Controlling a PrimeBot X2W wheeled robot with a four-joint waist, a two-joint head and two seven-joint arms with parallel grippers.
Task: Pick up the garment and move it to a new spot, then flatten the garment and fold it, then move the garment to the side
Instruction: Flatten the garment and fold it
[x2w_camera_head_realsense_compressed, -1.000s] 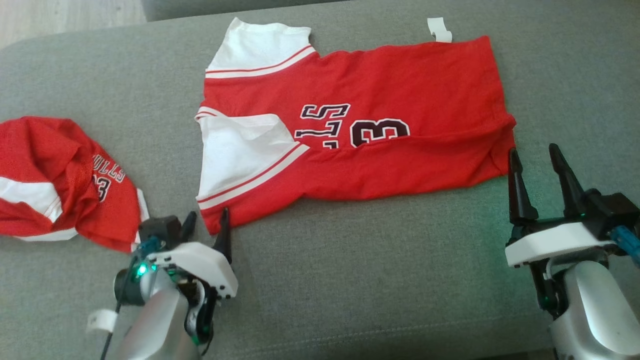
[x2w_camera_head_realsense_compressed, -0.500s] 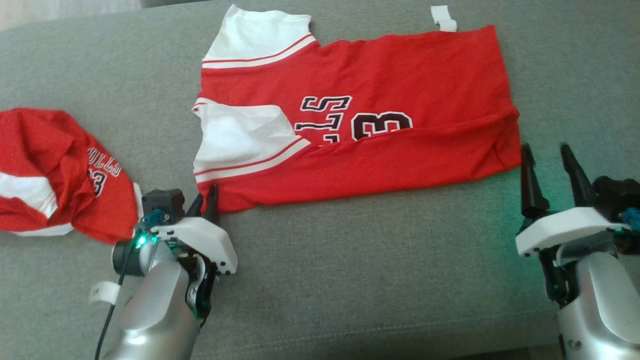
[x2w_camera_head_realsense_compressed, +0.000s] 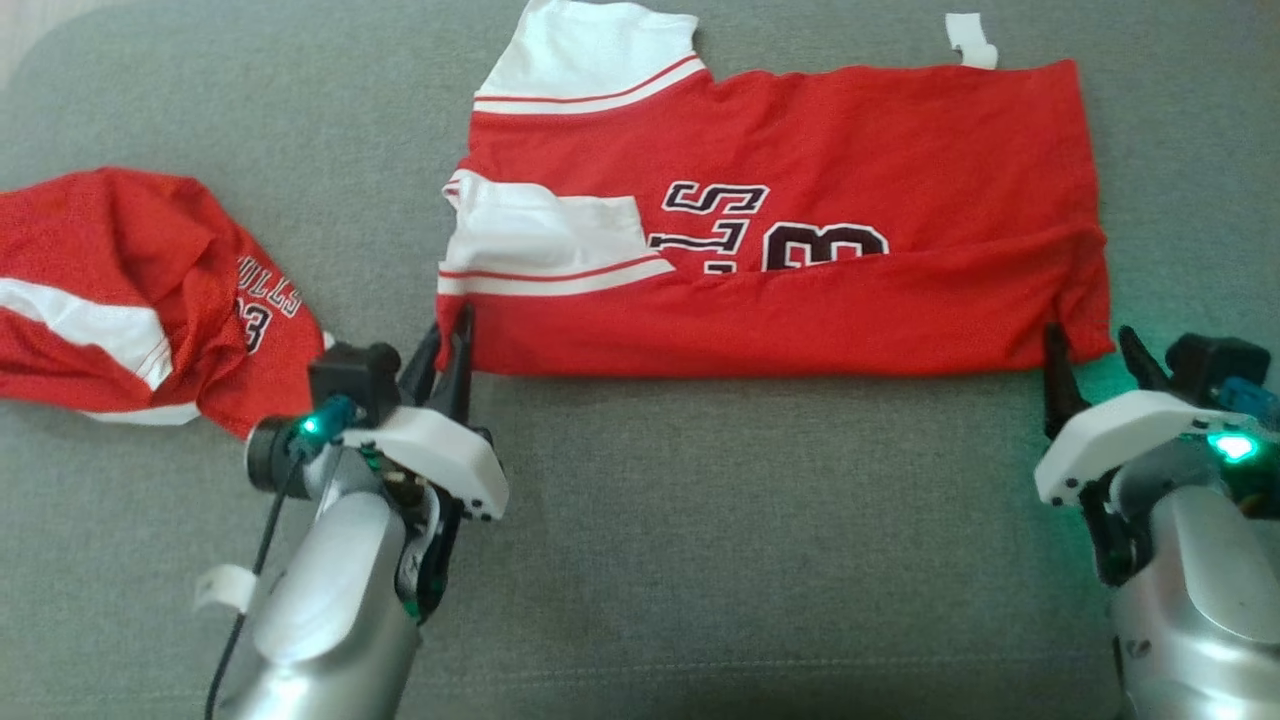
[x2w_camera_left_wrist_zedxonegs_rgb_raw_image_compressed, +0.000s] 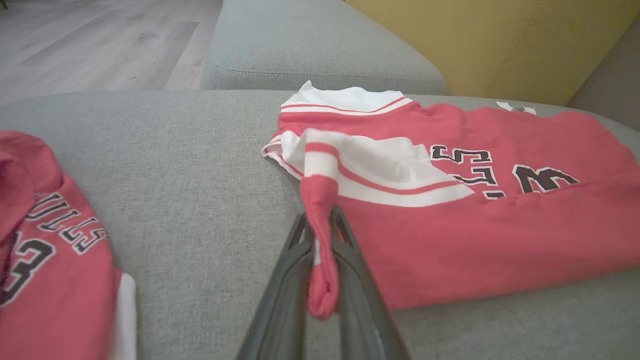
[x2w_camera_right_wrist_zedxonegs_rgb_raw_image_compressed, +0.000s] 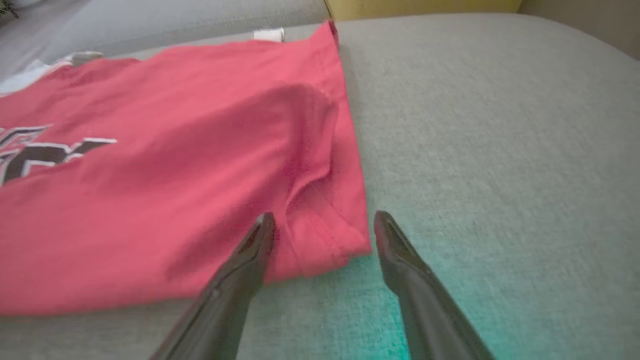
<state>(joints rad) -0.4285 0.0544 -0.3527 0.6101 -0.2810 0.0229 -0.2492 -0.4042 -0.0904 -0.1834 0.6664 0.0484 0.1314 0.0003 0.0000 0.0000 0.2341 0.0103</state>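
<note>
Left gripper (x2w_camera_head_realsense_compressed: 450, 335) is pinched shut on a corner of the garment (x2w_camera_head_realsense_compressed: 800, 140), which lies half-folded ahead of it toward the wide-open right gripper (x2w_camera_right_wrist_zedxonegs_rgb_raw_image_compressed: 325, 217) straddling the other near corner; light, limp fabric, likely best lifted by both corners.

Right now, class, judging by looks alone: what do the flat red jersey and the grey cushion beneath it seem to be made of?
Flat red jersey: a soft, matte knit, probably cotton or polyester; it creases and folds limply, with no shine. Grey cushion: coarse woven upholstery fabric, matte; a speckled weave and a stitched seam show.
</note>
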